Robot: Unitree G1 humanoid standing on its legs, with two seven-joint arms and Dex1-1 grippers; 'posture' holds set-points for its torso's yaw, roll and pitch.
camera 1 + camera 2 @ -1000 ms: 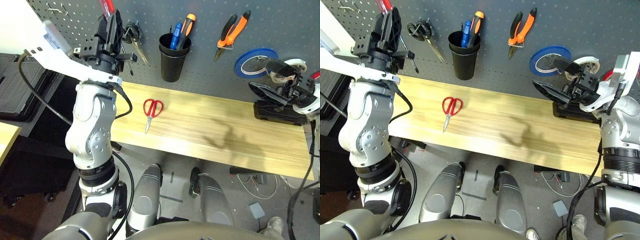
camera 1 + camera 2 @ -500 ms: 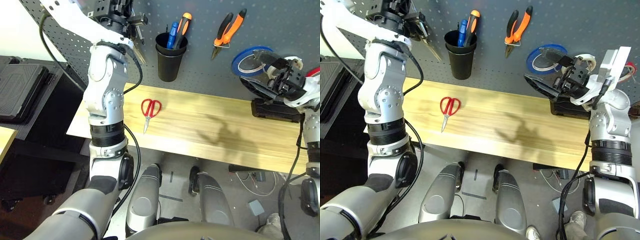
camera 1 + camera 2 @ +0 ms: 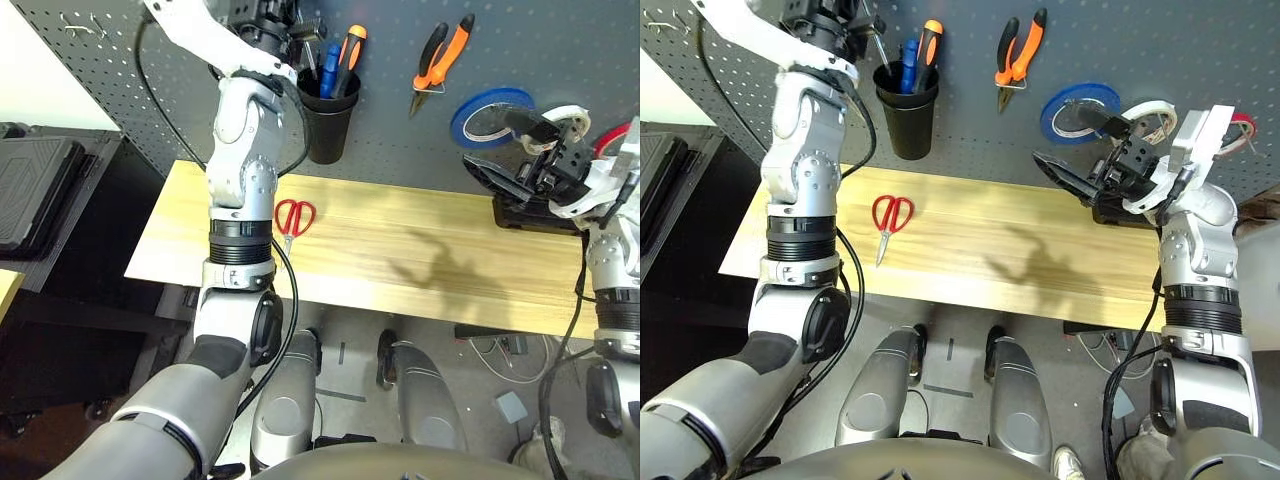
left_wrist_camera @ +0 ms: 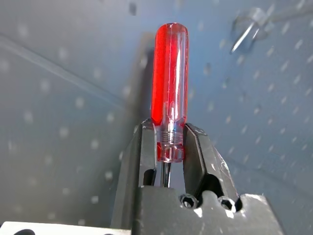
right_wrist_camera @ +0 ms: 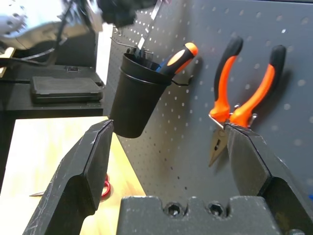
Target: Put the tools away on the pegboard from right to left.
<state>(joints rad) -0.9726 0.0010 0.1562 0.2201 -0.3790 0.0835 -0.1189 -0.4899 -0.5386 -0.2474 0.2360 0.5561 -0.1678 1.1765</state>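
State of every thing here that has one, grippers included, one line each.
Left gripper: closed on the screwdriver
Screwdriver: held by its red handle
Right gripper: open, empty
Pliers: hung on the pegboard, handles up
Red-handled scissors: lying on the table
Cup: mounted on the pegboard, holding tools
Blue tape roll: hung up
White tape roll: hung up
Red tape ring: hung up

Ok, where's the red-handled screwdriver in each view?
Left eye: shaft slanting into the black cup.
Right eye: shaft at the cup's mouth.
Left wrist: red handle gripped by the left gripper.
Right wrist: shaft entering the cup.
Shared landmark: pegboard.
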